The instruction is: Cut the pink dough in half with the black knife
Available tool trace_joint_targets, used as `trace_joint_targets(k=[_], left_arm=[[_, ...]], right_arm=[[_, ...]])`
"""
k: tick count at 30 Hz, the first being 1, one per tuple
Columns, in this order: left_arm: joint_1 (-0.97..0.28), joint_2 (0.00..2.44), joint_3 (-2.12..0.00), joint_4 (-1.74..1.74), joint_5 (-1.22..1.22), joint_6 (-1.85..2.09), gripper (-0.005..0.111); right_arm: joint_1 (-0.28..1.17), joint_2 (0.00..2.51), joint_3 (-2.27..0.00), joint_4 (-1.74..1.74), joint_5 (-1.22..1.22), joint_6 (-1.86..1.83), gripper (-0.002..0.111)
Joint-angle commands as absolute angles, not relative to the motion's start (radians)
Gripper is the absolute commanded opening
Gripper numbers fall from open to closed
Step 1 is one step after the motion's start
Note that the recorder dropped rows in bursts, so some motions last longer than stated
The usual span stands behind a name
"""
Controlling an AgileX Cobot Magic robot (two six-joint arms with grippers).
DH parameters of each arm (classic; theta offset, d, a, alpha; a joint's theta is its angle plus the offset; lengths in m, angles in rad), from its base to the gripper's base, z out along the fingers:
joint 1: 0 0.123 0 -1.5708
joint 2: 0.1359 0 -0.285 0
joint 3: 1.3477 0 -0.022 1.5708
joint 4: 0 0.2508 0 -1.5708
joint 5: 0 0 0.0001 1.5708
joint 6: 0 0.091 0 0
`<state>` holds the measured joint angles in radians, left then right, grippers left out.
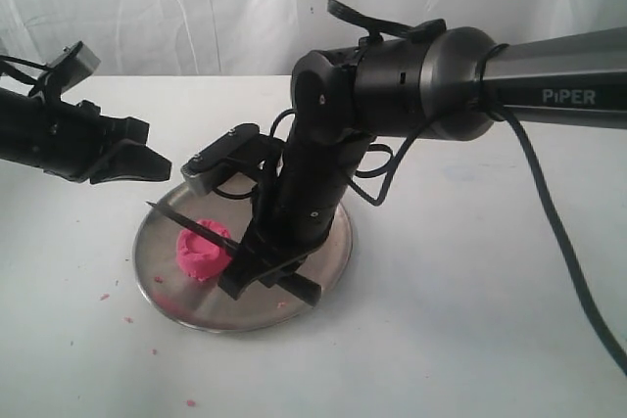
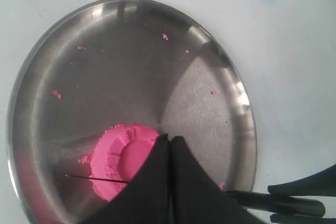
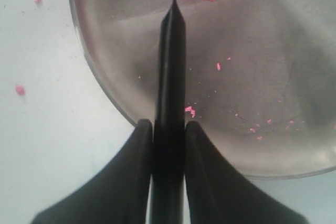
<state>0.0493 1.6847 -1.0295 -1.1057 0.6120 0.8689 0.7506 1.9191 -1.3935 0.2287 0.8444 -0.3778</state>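
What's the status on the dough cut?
Right hand shut on black knife, blade over pink dough. Left hand shut, empty, above the plate. Nothing in the way.

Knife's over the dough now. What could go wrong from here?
1. The slim black knife sits across the round pink dough, possibly off-centre: halves may come out unequal.
2. Nothing pins the dough or the round steel plate; the closed left gripper hovers apart, so either could slide.
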Motion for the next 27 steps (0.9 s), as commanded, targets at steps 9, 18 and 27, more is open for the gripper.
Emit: trace_joint_targets(k=[9, 18, 27], left_arm=[[0.037, 1.718, -1.032, -1.151, 0.619, 0.917, 0.000], [-0.025, 1.756, -1.032, -1.140, 0.550, 0.919, 0.000], [-0.025, 1.784, -1.032, -1.115, 0.562, 0.916, 0.000]], right_arm=[[0.748, 1.957, -1.398, 0.172, 0.803, -0.353, 0.000], [0.748, 1.959, -1.398, 0.169, 0.803, -0.353, 0.000], [0.748, 1.959, -1.398, 0.169, 0.803, -0.353, 0.000]])
